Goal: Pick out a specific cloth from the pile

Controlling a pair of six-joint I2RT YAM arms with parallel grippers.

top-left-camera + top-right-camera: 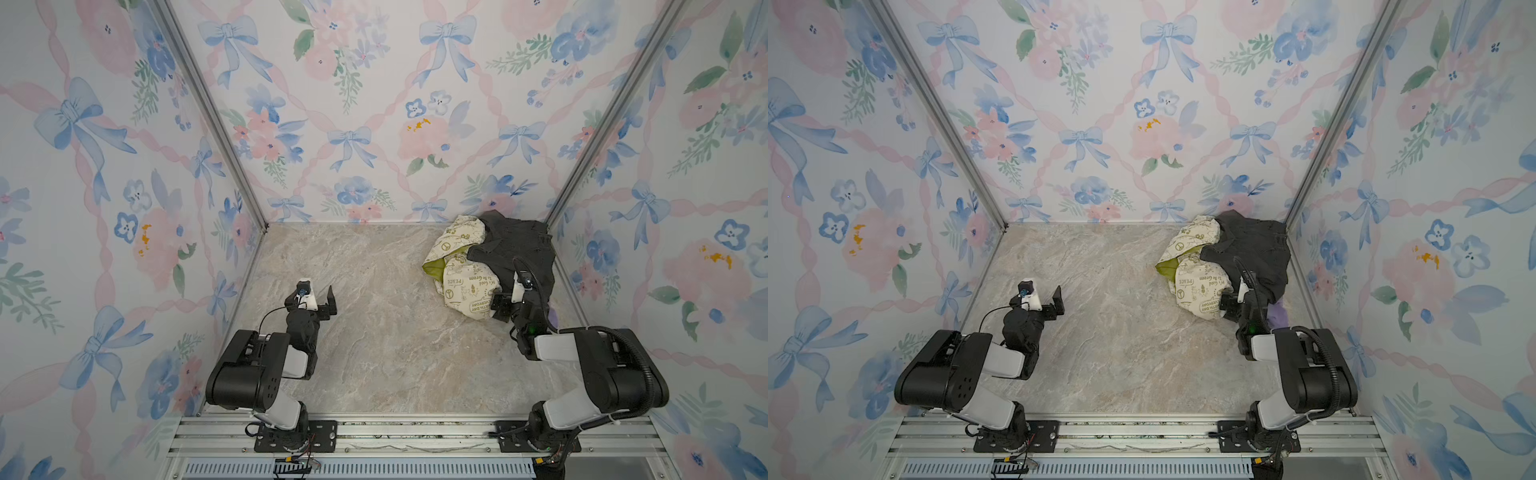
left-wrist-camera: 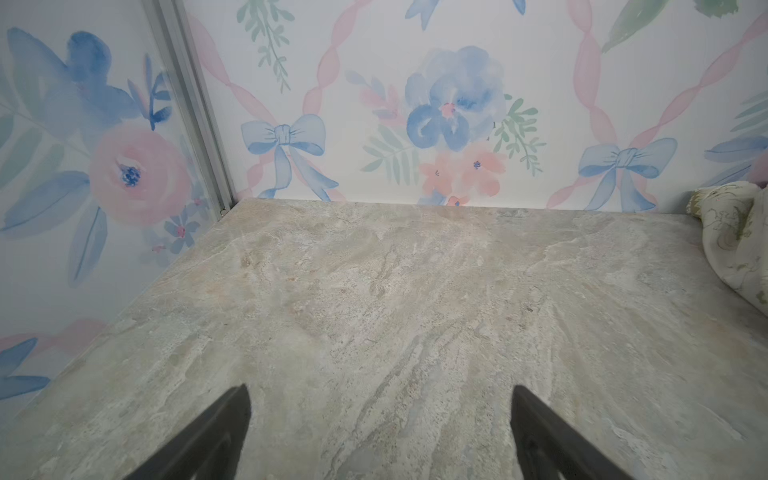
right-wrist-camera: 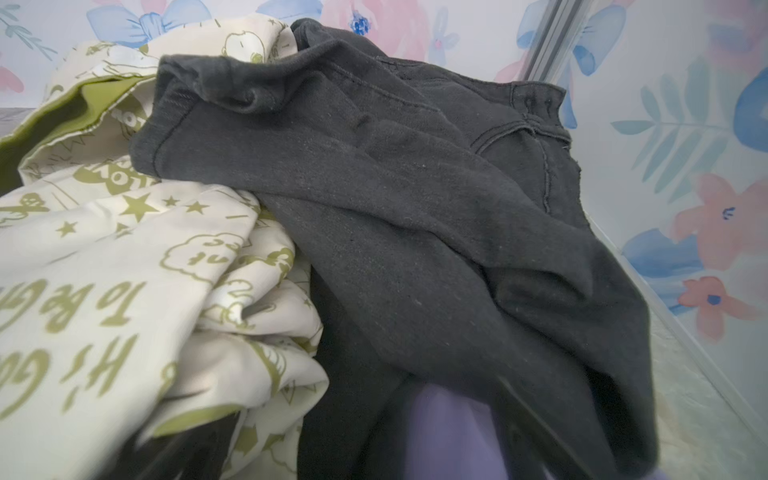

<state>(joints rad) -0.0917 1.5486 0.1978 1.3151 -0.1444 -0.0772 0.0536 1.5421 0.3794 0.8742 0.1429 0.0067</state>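
The pile [image 1: 490,266] lies in the back right corner: a cream cloth with green print [image 1: 461,286] and a dark grey garment [image 1: 515,245] draped over it. The lavender cloth [image 1: 1277,315] shows only as a small patch at the pile's near right edge, under the dark garment [image 3: 415,208]. My right gripper [image 1: 509,300] stands open, pushed into the pile's near edge. In the right wrist view the lavender cloth [image 3: 449,432] and a dark fold lie between its fingers [image 3: 536,424]. My left gripper [image 2: 380,390] hangs open over bare table, with nothing in it.
The marble-look table [image 1: 374,332] is boxed in by floral walls on three sides, with aluminium posts [image 1: 569,195] in the back corners. The pile leans close to the right wall. An aluminium rail [image 1: 415,432] carrying both arm bases runs along the front.
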